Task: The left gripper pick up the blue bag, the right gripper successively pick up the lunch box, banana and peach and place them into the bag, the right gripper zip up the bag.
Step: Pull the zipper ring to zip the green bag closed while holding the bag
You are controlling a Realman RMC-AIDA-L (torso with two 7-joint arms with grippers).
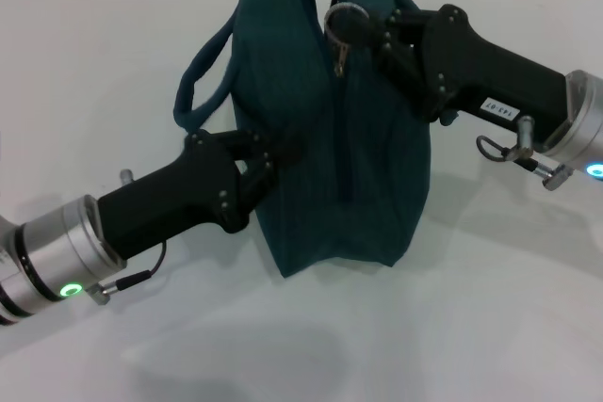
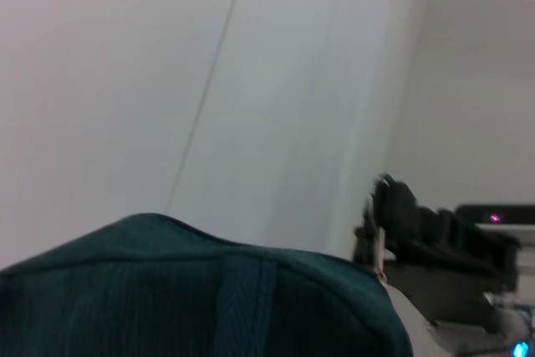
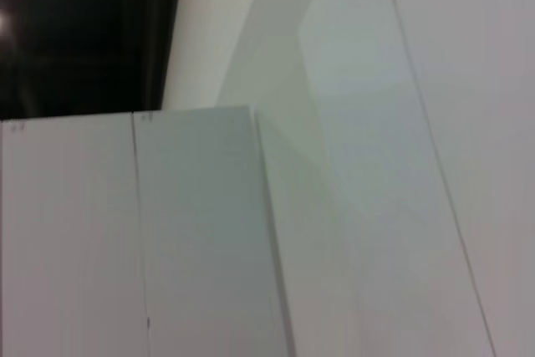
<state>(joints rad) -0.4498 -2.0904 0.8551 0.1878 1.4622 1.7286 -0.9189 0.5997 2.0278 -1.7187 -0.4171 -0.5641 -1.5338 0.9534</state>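
**Zip stage, partway done**

Left end effector (image 1: 273,159) is clamped on the blue bag (image 1: 358,176), standing on the counter (image 1: 452,327). I judge the right end effector (image 1: 372,33) pinched on the ring zipper pull (image 1: 344,21). No food visible; zipper appears only partly closed.

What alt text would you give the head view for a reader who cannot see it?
A dark teal-blue bag stands upright on a white table, held from both sides. The left gripper pinches the bag's side, and the right gripper is at the ring zipper pull on top. One loop handle hangs toward the robot's left.
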